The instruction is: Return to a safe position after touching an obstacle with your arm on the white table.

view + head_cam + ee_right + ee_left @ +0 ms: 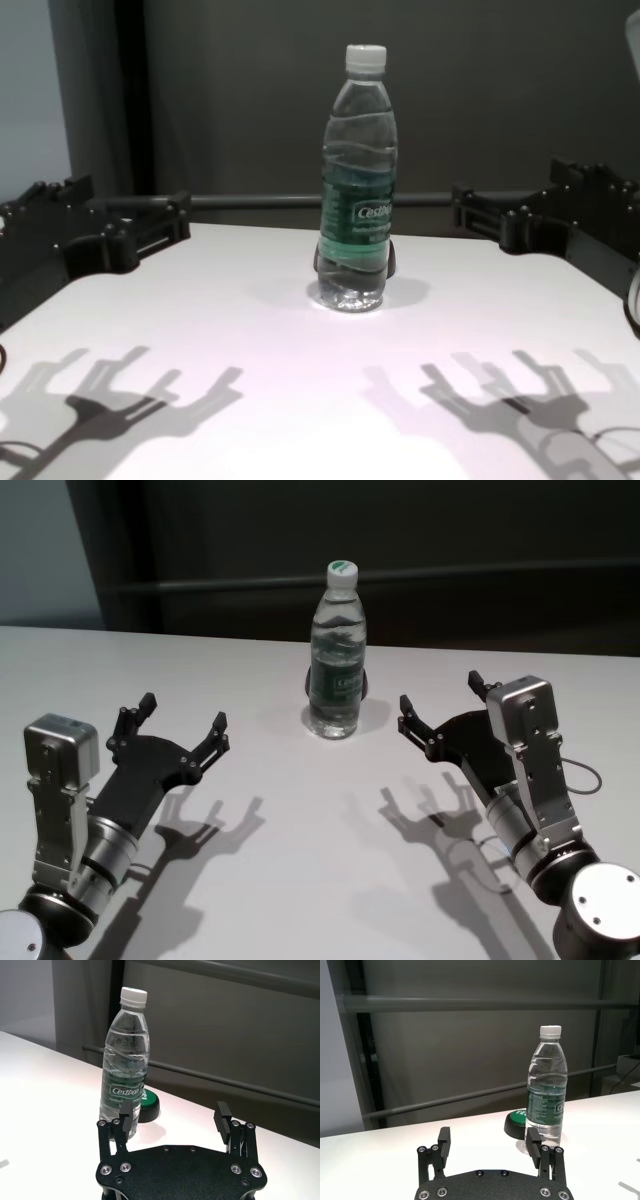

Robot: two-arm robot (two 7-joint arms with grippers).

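The left end effector (pixel 183 723) hangs above the near left part of the white worktop (pixel 280 860), its two black fingers spread wide with nothing between them, casting a forked shadow on the surface below. It stands well apart from the obstacle (pixel 337 650), a tall clear water bottle with a white screw cap and a green label, which stands upright toward the far edge of the worktop, about midway between the left and right edges. A low black puck with a green top (pixel 148 1104) sits just behind the bottle's base, touching it or nearly so. The right end effector (pixel 442 702) hangs above the near right part of the worktop, its fingers likewise spread and holding nothing, clear of the bottle.
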